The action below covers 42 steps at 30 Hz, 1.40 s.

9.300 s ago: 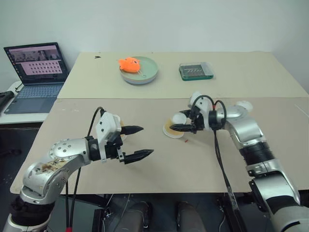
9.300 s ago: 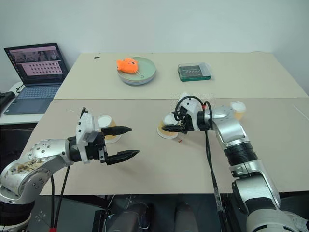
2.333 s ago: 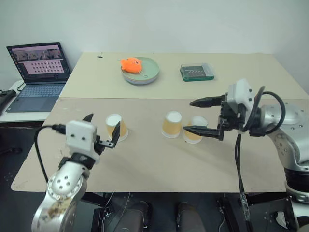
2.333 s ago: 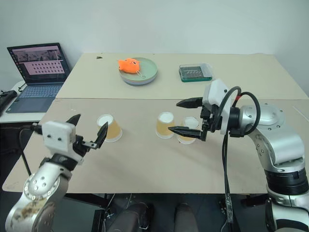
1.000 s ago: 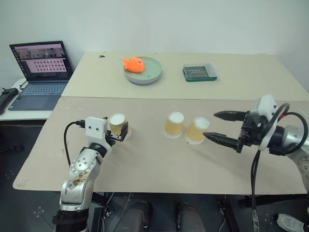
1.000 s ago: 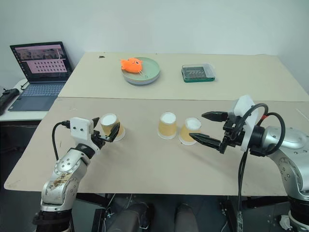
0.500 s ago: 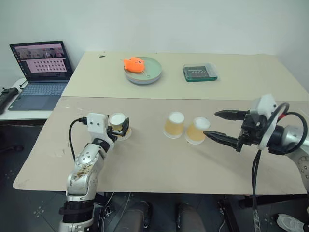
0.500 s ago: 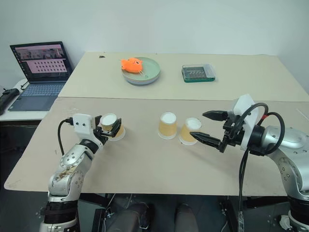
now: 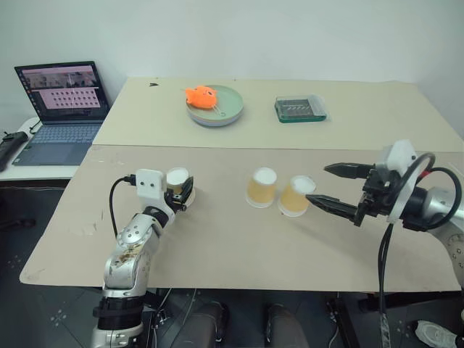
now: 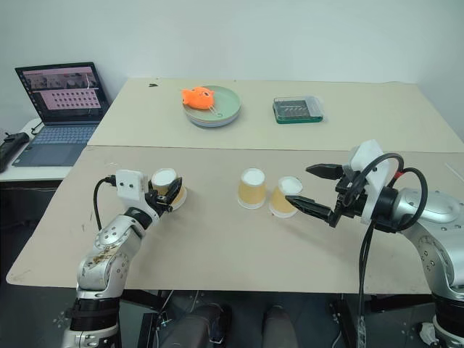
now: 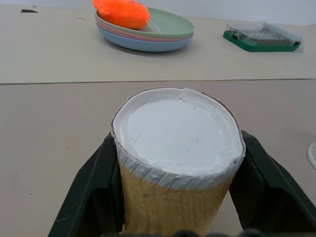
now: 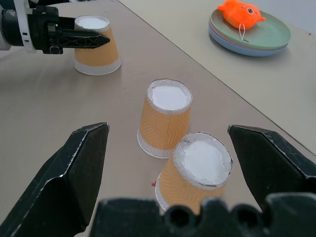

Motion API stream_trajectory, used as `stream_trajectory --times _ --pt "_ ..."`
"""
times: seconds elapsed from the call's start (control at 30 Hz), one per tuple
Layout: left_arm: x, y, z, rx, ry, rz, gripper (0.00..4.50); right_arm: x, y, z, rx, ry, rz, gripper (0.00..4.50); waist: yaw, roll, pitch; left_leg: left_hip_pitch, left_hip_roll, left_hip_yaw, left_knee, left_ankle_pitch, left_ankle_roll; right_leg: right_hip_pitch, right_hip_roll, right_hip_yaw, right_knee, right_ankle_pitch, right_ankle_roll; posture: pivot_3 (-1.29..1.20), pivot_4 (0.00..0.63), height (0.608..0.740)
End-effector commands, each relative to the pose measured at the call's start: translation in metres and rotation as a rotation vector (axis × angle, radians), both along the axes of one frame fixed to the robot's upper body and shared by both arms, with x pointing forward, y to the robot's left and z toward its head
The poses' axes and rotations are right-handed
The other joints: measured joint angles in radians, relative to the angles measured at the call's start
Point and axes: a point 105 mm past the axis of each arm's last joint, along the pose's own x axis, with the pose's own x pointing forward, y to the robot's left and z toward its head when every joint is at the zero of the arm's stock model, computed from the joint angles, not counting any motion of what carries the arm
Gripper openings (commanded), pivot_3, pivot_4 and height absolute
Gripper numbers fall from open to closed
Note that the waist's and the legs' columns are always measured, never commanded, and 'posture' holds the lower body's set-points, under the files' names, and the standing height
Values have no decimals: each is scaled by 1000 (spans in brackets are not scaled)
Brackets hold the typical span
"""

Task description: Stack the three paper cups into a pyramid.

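Left gripper (image 9: 180, 197) has now clamped shut on the lone cup (image 9: 177, 187); right gripper (image 10: 313, 188) stays wide open.

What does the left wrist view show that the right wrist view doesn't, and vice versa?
Left wrist view: a clear-lidded green tray. Right wrist view: two upside-down yellow-orange paper cups side by side, and the open right tool. Both: a third yellow-orange paper cup gripped by the left tool, plus the orange fish toy on stacked plates.
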Motion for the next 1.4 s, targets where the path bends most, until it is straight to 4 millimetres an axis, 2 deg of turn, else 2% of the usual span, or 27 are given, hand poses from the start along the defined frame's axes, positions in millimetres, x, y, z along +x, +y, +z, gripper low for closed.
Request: stream_trajectory --times 0.03,0.1,0.23,0.3,0.43,0.47,0.57,0.7,0.93,1.07,1.4 --pt "10 -1 34 38 -101 -64 2305 4 -8 12 -15 -64 -37 4500 0 0 0 0 0 0 0 0 0 0 0 0 0 0 0 0 150 730" --pt "17 -1 49 48 -134 -106 2305 4 -10 11 -15 -65 -43 4500 0 0 0 0 0 0 0 0 0 0 0 0 0 0 0 0 150 730" --pt "41 -3 106 67 -241 -232 2305 5 -12 11 -17 -72 -60 4500 3 0 0 -1 0 -1 1 0 0 0 1 -1 0 0 0 0 150 730" --pt "48 -5 119 78 -254 -276 2305 5 -13 11 -18 -73 -65 4500 0 0 0 -1 -1 -1 1 0 0 0 1 -1 -1 1 1 0 150 730" --pt "59 -27 153 44 -276 -489 2305 8 -16 11 -16 -83 -91 4500 -2 0 0 -1 -3 -1 1 -2 3 0 0 0 -2 3 -2 0 150 730" --pt "57 -40 161 30 -285 -573 2305 8 -18 11 -19 -87 -105 4500 -3 -1 0 -1 -3 -1 1 -2 3 -1 0 -1 -2 3 -2 0 150 730" --pt "43 -73 164 44 -282 -827 2305 8 -19 11 -17 -94 -117 4500 -3 -1 0 -4 -3 -1 1 -1 3 -3 0 -1 -2 4 -2 0 150 730" --pt "37 -95 158 59 -262 -983 2305 8 -23 11 -14 -94 -134 4500 -4 -1 0 -5 -4 -1 2 -1 2 -4 -1 0 -3 4 -2 0 150 730" --pt "36 -122 145 118 -240 -1115 2305 7 -32 11 -15 -99 -174 4500 -17 -1 0 -6 -3 -2 3 -2 4 -5 -1 0 -1 5 -2 0 150 730" --pt "36 -135 148 122 -258 -1158 2305 6 -35 11 -16 -103 -189 4500 -23 -1 0 -6 -3 -2 5 -2 4 -4 -1 0 -1 5 -1 0 150 730" --pt "18 -173 155 119 -240 -1355 2305 6 -37 9 -23 -107 -212 4500 -28 -1 1 -8 -4 -2 8 -2 5 -4 0 0 -1 6 0 0 150 730"
